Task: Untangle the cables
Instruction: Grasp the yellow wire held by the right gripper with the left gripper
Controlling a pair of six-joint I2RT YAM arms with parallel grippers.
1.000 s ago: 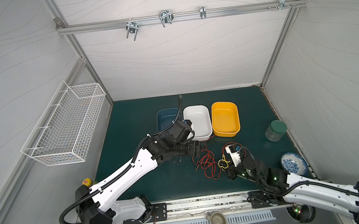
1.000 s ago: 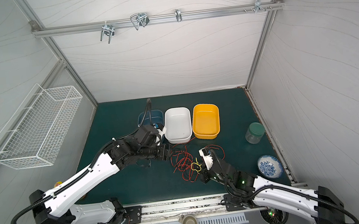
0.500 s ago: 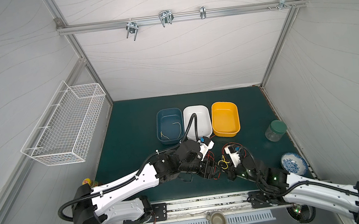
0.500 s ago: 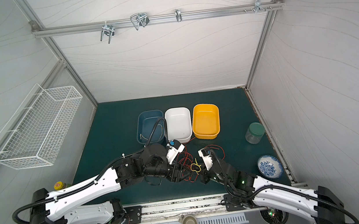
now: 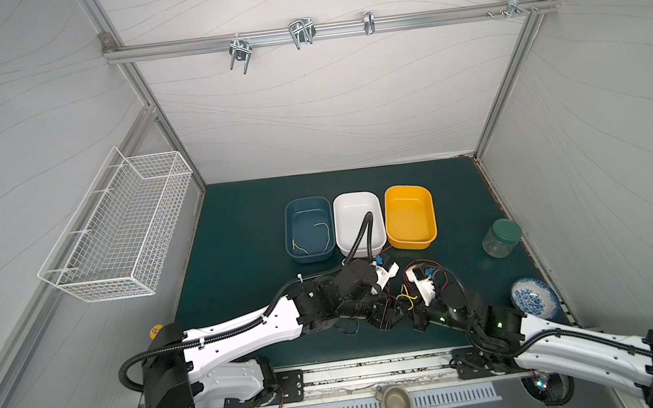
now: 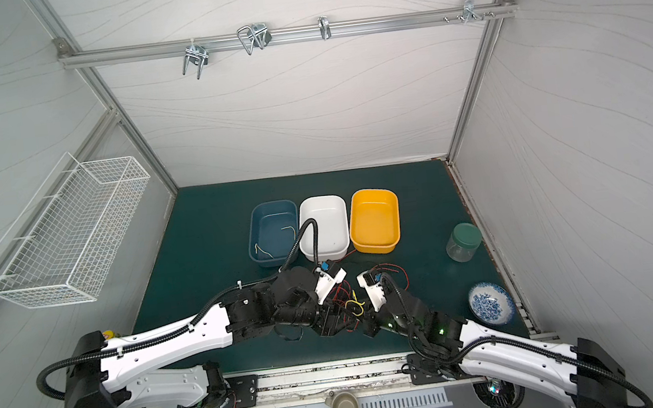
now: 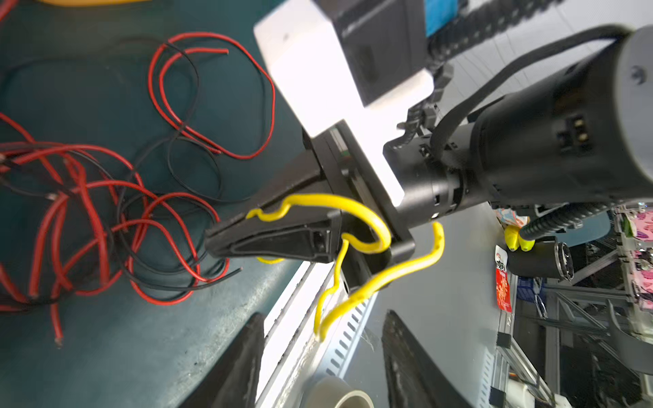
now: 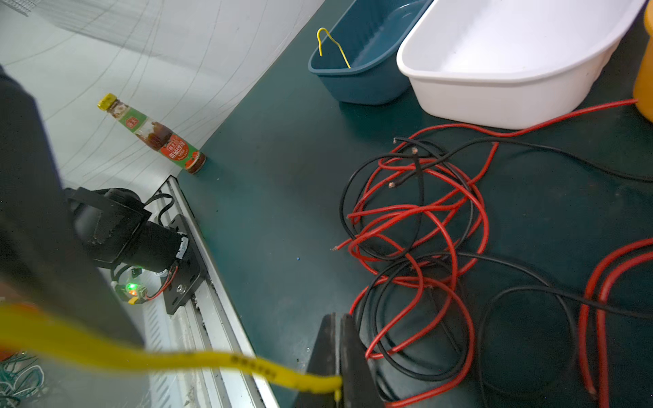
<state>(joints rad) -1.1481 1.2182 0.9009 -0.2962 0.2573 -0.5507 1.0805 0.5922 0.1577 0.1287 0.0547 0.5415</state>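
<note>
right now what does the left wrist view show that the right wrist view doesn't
Only left wrist: both fingers of the left claw, open, and the loops and free end of the yellow cable draped over the right claw. Only right wrist: a sauce bottle, the blue tub holding another yellow wire, the white tub. Both: the right claw shut on the yellow cable, and the red and black tangle on the green mat.

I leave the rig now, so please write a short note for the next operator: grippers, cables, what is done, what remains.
Right gripper: jaws shut on a thin yellow insulated cable.
Left gripper: jaws open near that cable's loose end, holding nothing.
Done: one more thin yellow cable lies in the blue plastic tub.
Left: thin red and black cables lie tangled on the dark green mat.
</note>
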